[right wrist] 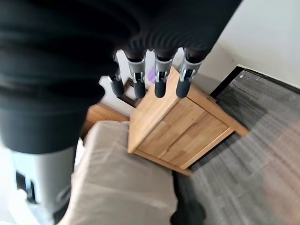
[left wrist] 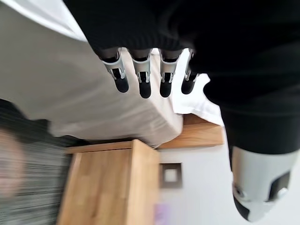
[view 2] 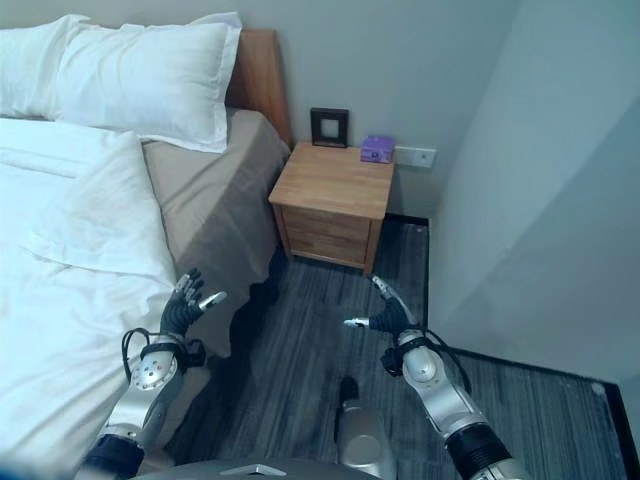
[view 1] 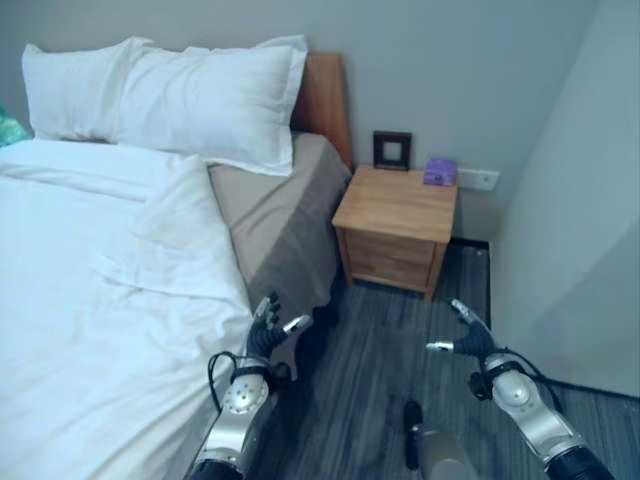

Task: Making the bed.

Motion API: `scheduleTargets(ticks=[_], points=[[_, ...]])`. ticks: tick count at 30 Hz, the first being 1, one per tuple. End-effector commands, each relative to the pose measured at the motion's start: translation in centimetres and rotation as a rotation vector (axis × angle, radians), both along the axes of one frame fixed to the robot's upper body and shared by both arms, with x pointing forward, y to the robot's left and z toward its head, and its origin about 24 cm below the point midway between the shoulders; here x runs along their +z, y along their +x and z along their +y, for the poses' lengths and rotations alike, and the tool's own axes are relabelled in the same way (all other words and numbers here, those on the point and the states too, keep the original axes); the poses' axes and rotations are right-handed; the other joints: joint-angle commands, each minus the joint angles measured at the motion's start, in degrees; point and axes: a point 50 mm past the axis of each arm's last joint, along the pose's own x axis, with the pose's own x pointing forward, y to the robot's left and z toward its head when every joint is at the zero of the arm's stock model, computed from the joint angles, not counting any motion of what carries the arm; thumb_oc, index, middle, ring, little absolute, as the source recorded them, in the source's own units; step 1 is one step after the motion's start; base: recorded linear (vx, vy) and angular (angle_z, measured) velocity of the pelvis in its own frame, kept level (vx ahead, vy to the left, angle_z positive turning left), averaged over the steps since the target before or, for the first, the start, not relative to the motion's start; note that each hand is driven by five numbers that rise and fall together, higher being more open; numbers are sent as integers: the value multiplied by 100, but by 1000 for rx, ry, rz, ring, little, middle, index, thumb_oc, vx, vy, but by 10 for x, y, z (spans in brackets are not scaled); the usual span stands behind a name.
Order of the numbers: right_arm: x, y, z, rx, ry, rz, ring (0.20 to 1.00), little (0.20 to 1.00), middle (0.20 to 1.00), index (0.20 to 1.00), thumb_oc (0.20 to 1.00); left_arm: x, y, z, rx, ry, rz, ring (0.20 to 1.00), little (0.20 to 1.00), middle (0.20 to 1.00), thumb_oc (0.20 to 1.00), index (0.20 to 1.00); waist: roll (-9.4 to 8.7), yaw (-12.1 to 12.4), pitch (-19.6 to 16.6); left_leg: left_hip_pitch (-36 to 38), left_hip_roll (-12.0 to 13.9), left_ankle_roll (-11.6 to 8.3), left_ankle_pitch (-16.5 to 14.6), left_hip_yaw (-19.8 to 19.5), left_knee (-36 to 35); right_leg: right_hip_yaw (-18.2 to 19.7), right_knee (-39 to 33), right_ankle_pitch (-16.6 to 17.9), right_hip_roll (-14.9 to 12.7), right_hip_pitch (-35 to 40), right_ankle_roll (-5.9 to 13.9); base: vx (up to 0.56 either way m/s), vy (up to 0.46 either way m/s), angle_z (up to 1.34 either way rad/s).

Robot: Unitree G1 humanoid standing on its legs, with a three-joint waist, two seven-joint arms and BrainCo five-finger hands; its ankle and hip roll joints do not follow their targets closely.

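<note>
Two hands, both relaxed and grasping nothing — left hand (view 1: 268, 328) beside the near edge of the white duvet (view 1: 90, 300), right hand (view 1: 470, 335) over grey floor (view 1: 380, 340). Farther off: two pillows (view 1: 170, 95), tan sheet (view 1: 275, 215), wooden nightstand (view 1: 395, 225).

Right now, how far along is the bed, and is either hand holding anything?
Done: two pillows sit at the headboard. In hand: nothing; the left hand hangs open beside the bed's edge and the right hand is open over the floor. Left: the white duvet is folded back and rumpled, leaving the tan sheet bare near the nightstand.
</note>
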Motion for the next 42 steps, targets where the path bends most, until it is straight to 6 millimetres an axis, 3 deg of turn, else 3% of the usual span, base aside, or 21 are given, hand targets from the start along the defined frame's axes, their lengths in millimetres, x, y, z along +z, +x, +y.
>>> scheduleTargets(ticks=[1, 5, 6, 7, 8, 9, 11, 13, 14, 16, 18, 20, 21, 22, 24, 27, 29, 31, 34, 36, 42], points=[[12, 1, 22, 60, 46, -87, 1000, 1000, 1000, 1000, 1000, 21, 6, 3, -11, 33, -133, 1000, 1000, 1000, 1000, 1000, -191, -140, -112, 491, -817, 81, -247, -9, 429, 443, -2923, 1260, -667, 555, 833, 341, -331, 30], [19, 7, 16, 74, 19, -107, 1000, 1000, 1000, 1000, 1000, 22, 2, 7, 45, -32, -148, 1000, 1000, 1000, 1000, 1000, -281, 132, 38, -665, -448, -353, 1109, -309, 3563, 203, -2969, 1009, -632, 1535, 400, 380, -423, 42], [29, 15, 15, 78, 9, -143, 1000, 1000, 1000, 1000, 1000, 26, 3, 11, 70, -37, -170, 1000, 1000, 1000, 1000, 1000, -524, 302, 129, -1223, -281, -373, 1247, 152, 4249, 164, -2969, 859, -766, 1847, 267, 358, -397, 17], [29, 15, 15, 78, 10, -144, 1000, 1000, 1000, 1000, 1000, 26, 3, 11, 70, -37, -170, 1000, 1000, 1000, 1000, 1000, -510, 318, 141, -1229, -254, -371, 1217, 166, 4292, 180, -2969, 857, -745, 1845, 267, 346, -308, -6], [33, 18, 13, 81, -7, -153, 1000, 1000, 1000, 1000, 1000, 26, 3, 13, 83, -57, -174, 1000, 1000, 1000, 1000, 1000, -515, 429, 199, -1447, -1, -358, 1142, 538, 4314, 133, -2969, 728, -740, 2053, 225, 324, -72, -32], [36, 21, 9, 79, -29, -158, 1000, 1000, 1000, 1000, 1000, 26, 1, 15, 87, -67, -174, 1000, 1000, 1000, 1000, 1000, -472, 542, 181, -1766, 220, -232, 1139, 1112, 3600, 66, -2969, 556, -704, 2306, 249, 344, -73, -14], [39, 22, 6, 73, -36, -166, 1000, 1000, 1000, 1000, 1000, 25, -3, 17, 86, -62, -171, 1000, 1000, 1000, 1000, 1000, -404, 593, 172, -1797, 138, -217, 1171, 1447, 3074, 38, -2969, 442, -648, 2465, 281, 317, -3, 19], [39, 20, -1, 43, -38, -170, 1000, 1000, 1000, 1000, 1000, 21, -10, 24, 101, -47, -152, 1000, 1000, 1000, 1000, 1000, -284, 515, 122, -1989, 273, -306, 1233, 2526, 2250, -247, -2969, 66, -482, 2814, 309, 493, -69, 43], [38, 15, -11, 3, -50, -172, 1000, 1000, 1000, 1000, 1000, 18, -15, 29, 131, -53, -131, 1000, 1000, 1000, 1000, 1000, -253, 319, 104, -1828, 578, -294, 1387, 3768, 1760, -734, -2969, -194, -432, 3142, 266, 426, -97, 81], [38, 12, -16, -14, -59, -171, 1000, 1000, 1000, 1000, 1000, 16, -18, 31, 130, -59, -113, 1000, 1000, 1000, 1000, 1000, -208, 215, 98, -1590, 688, -246, 1479, 4089, 1549, -958, -2934, -262, -376, 3291, 258, 206, -54, 103], [48, 11, -18, 2, -100, -208, 1000, 1000, 1000, 1000, 1000, 5, -26, 34, 105, -31, -36, 1000, 1000, 1000, 1000, 1000, -72, 167, 15, -1153, 84, 185, 1221, 3894, 798, -1327, -2180, -223, -380, 3364, 328, 192, 37, 58], [49, 9, -19, 1, -115, -217, 1000, 1000, 1000, 1000, 1000, 2, -24, 35, 94, -14, -17, 1000, 1000, 1000, 1000, 1000, -111, 148, -10, -982, -146, 434, 1045, 3904, 591, -1519, -1485, -133, -579, 3229, 476, 165, 58, 62], [60, 15, -13, 21, -126, -274, 1000, 1000, 1000, 1000, 1000, 1, -21, 35, 85, 1, -7, 1000, 1000, 1000, 1000, 1000, -178, 128, 22, -741, -396, 683, 786, 3730, 372, -1566, -379, 480, -946, 2847, 767, 200, 57, 73], [67, 18, -12, 26, -139, -309, 1000, 1000, 1000, 1000, 1000, 2, -18, 36, 84, 5, -10, 1000, 1000, 1000, 1000, 1000, -252, 52, 98, -618, -575, 824, 675, 3567, 216, -1397, 417, 834, -1184, 2407, 983, 125, 59, 87], [86, 24, -5, 60, -163, -397, 1000, 1000, 1000, 1000, 1000, 5, -18, 37, 71, 11, -22, 1000, 1000, 1000, 1000, 1000, -282, 18, 208, -506, -671, 936, 614, 3296, 24, -983, 1089, 947, -1405, 1801, 1057, 21, -38, 124], [105, 33, 2, 89, -180, -485, 1000, 1000, 1000, 1000, 1000, 7, -21, 41, 66, 19, -24, 1000, 1000, 1000, 1000, 1000, -357, 75, 154, -522, -673, 869, 653, 3117, -80, -717, 820, 792, -1557, 1516, 984, 43, -157, 114], [138, 42, 12, 136, -213, -623, 1000, 1000, 1000, 1000, 1000, 5, -29, 50, 64, 35, -2, 1000, 1000, 1000, 1000, 1000, -477, 149, 92, -585, -530, 632, 717, 2704, -130, -421, -501, 482, -1503, 1494, 841, 96, -347, 88], [145, 45, 17, 155, -214, -652, 1000, 1000, 1000, 1000, 1000, 4, -31, 54, 68, 41, 8, 1000, 1000, 1000, 1000, 1000, -504, 138, 61, -611, -461, 552, 747, 2563, -133, -357, -1074, 457, -1390, 1611, 824, 73, -281, 83], [160, 48, 30, 205, -208, -710, 1000, 1000, 1000, 1000, 1000, 1, -36, 65, 91, 50, 42, 1000, 1000, 1000, 1000, 1000, -586, 233, 36, -804, -368, 439, 877, 2047, -151, 250, -1976, 561, -1027, 1631, 836, 78, -216, 125], [165, 53, 38, 236, -210, -721, 1000, 1000, 1000, 1000, 1000, 5, -34, 73, 105, 43, 28, 1000, 1000, 1000, 1000, 1000, -624, 388, 55, -918, -358, 368, 773, 1318, -206, 989, -2473, 589, -868, 1494, 832, 136, -230, 153], [172, 77, 52, 259, -250, -705, 1000, 1000, 1000, 1000, 1000, 11, -27, 70, 132, -75, -33, 1000, 1000, 1000, 1000, 1000, -741, 691, -117, -903, -405, 314, 779, 1065, -205, 766, -2951, 765, -954, 1837, 898, 86, -137, 114]])
